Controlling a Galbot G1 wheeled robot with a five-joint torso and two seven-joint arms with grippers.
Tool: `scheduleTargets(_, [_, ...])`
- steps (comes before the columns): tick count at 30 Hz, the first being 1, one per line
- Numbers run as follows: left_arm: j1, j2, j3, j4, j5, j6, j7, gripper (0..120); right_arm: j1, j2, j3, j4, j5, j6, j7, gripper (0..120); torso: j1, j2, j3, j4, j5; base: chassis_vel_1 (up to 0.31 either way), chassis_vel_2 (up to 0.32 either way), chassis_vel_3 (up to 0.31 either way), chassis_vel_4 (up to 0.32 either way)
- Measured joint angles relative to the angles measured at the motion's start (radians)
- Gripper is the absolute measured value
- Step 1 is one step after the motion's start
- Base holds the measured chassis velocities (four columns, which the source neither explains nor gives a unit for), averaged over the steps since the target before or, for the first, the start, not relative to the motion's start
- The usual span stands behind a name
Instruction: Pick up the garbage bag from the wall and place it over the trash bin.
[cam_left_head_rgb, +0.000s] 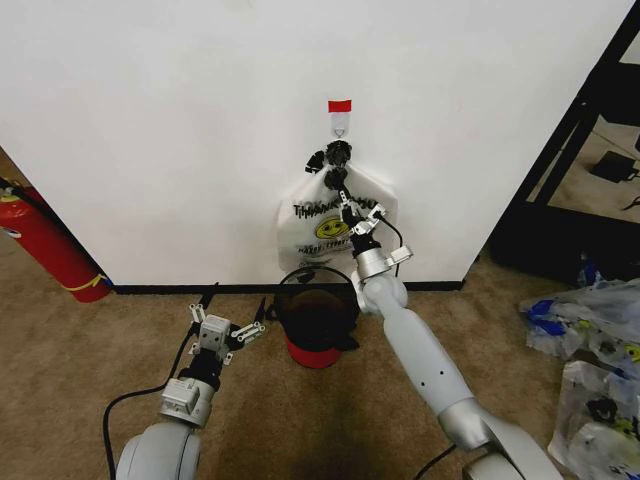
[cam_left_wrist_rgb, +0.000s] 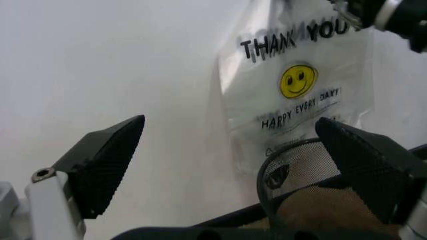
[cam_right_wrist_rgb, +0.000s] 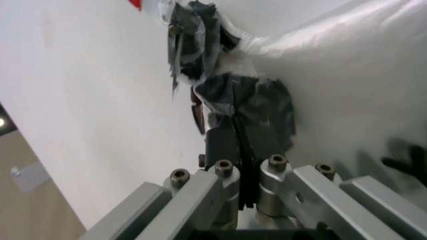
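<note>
- My right gripper (cam_left_head_rgb: 347, 200) is raised against the far wall, its fingers pressed together on the dark taped handle of the garbage bag (cam_left_head_rgb: 335, 222), just below the wall hook (cam_left_head_rgb: 340, 123).
- The garbage bag hangs flat on the wall from that hook, its lower edge dropping just behind the far rim of the trash bin (cam_left_head_rgb: 316, 315).
- The trash bin stands on the carpet near the wall's base, between my two arms.
- My left gripper (cam_left_head_rgb: 228, 317) hovers low, left of the bin, fingers spread apart and holding nothing.
- Open carpet lies near and left; a fire extinguisher (cam_left_head_rgb: 45, 243) leans at the far left, and loose bags (cam_left_head_rgb: 590, 345) crowd the right edge.
</note>
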Motion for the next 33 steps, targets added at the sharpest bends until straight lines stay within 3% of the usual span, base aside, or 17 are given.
scheduleTargets(7, [-0.005,0.008,0.000,0.000,-0.008,-0.002,0.000,100,-0.151,-0.112,-0.019,0.159,-0.019,-0.002,-0.002,0,0.000,0.000,0.000,-0.0006,0.0001,0.000,0.000,0.000,0.000])
scheduleTargets(15, [-0.007,0.015,0.011,-0.009,-0.014,-0.007,0.000,100,-0.362,-0.174,0.013,0.314,-0.071,0.001,0.001,0,0.000,0.000,0.000,-0.0001,0.0001,0.000,0.000,0.000,0.000])
scheduleTargets(33, [0.013,0.050,0.014,-0.046,-0.043,-0.014,0.001,100,-0.646,-0.220,0.133,0.373,-0.181,0.061,-0.081,0,0.000,0.000,0.000,-0.0002,0.0001,0.000,0.000,0.000,0.000])
